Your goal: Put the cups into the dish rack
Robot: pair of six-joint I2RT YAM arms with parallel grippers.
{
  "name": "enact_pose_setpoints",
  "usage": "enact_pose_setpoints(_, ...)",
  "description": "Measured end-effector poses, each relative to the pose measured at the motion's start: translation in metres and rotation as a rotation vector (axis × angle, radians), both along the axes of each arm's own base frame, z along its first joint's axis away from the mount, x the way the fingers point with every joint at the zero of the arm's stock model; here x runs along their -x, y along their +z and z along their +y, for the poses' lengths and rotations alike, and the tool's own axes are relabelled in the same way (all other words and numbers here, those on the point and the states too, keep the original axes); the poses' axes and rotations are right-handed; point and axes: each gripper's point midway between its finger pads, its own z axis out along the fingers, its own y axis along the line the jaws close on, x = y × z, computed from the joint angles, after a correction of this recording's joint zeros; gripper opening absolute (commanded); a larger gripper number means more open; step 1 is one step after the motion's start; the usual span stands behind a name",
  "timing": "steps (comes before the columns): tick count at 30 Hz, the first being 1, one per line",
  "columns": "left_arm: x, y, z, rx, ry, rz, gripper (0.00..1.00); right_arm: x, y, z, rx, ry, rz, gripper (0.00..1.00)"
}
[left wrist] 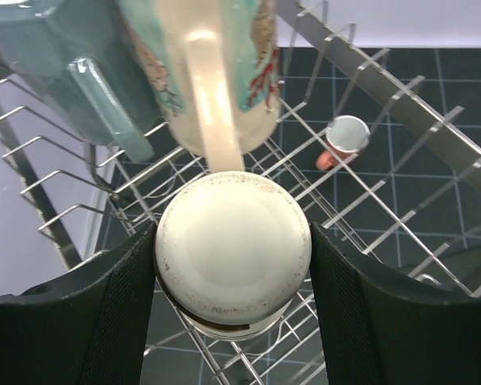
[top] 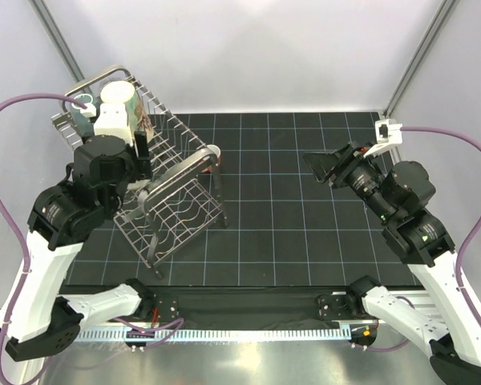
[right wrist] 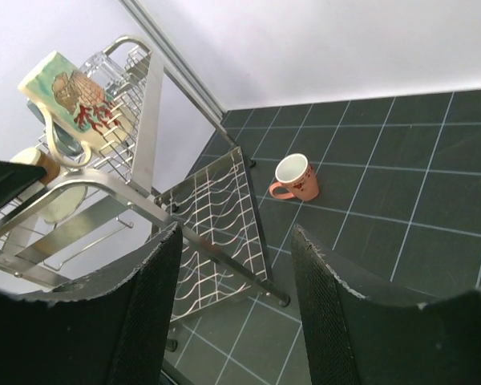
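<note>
Top external view: the left arm bends over the dish rack (top: 172, 210), left gripper (left wrist: 232, 241) pinching the small brown-based cup (left wrist: 228, 277) over its wires, beside the cream mug (left wrist: 216, 64) with blurred red-brown print. The salmon-pink mug (right wrist: 297, 178) stands on the mat (right wrist: 401, 200) just beside the rack. The right gripper (right wrist: 236, 241) hovers raised, jaws spread, empty.

The left gripper (top: 117, 135) reaches over the wire dish rack (top: 172, 210), with a small cream cup (top: 112, 120) between its fingers. Just beyond the fingertips stands a printed cream mug (top: 122, 96), with a teal tumbler (top: 82, 108) to their left. The right gripper (top: 321, 164) gapes above the gridded mat (top: 289, 233), and a salmon-pink mug (top: 215, 152) sits well left of its fingers.
</note>
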Motion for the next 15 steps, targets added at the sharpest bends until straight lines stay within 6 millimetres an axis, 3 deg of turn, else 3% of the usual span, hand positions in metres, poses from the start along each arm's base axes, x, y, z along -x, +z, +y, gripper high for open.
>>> enact_pose_setpoints(6, -0.009, 0.000, 0.012, 0.026, 0.064, -0.031, 0.00, -0.001, -0.014, 0.005, -0.006, 0.020, 0.041, 0.58)
enact_pose_setpoints(15, -0.008, -0.002, 0.017, 0.061, 0.086, -0.042, 0.54, -0.007, -0.027, 0.015, 0.001, 0.047, 0.090, 0.59)
